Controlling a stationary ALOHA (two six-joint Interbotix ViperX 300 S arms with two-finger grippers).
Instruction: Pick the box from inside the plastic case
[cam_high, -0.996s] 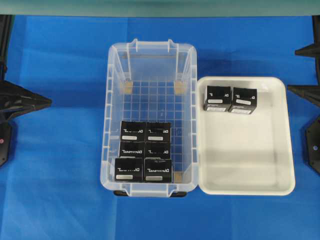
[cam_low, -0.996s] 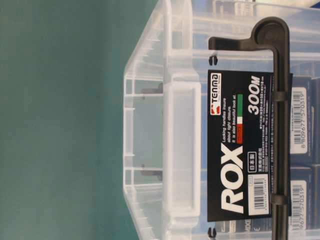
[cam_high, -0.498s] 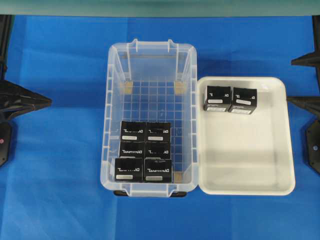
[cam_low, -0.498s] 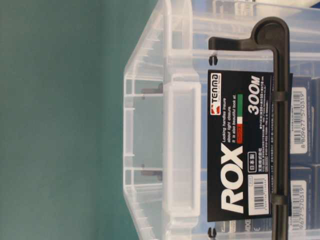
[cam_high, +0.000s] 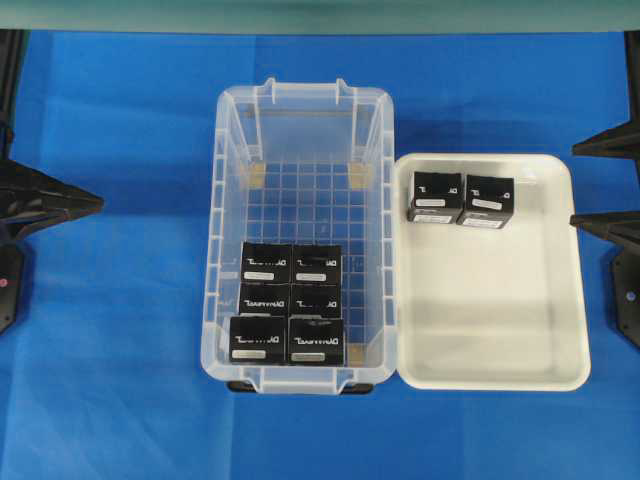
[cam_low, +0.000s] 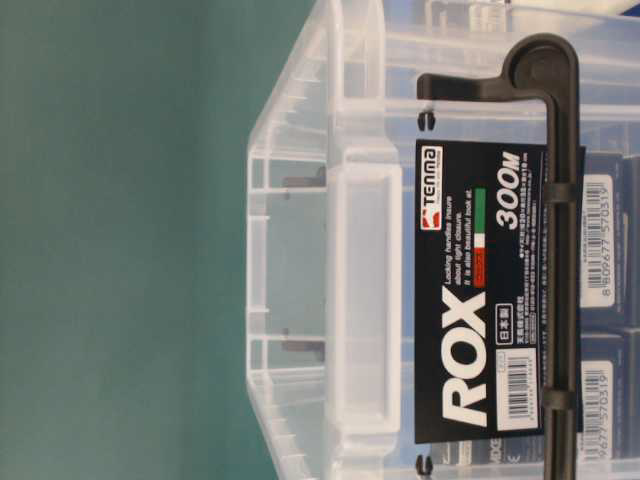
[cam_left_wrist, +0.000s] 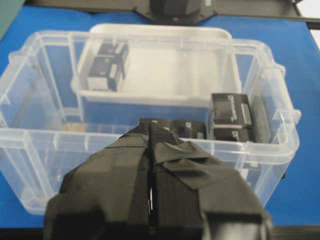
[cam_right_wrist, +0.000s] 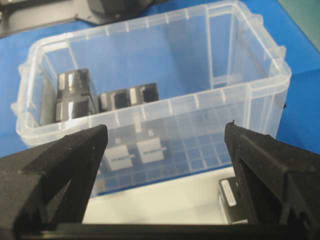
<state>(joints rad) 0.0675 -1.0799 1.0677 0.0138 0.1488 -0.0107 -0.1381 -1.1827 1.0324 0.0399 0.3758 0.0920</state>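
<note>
The case (cam_high: 300, 240) sits mid-table on the blue cloth (cam_high: 120, 350), with six black boxes (cam_high: 288, 302) packed in two columns at its near end; the far half of its grid floor is bare. Just to its right, touching its wall, a white tray (cam_high: 490, 340) holds two more boxes (cam_high: 460, 198) side by side at its far end. The right gripper (cam_high: 605, 184) hangs at the right edge beside the tray, jaws spread wide with nothing between them. The left gripper (cam_left_wrist: 150, 145) hovers outside the case's left wall, fingers pressed together, holding nothing.
</note>
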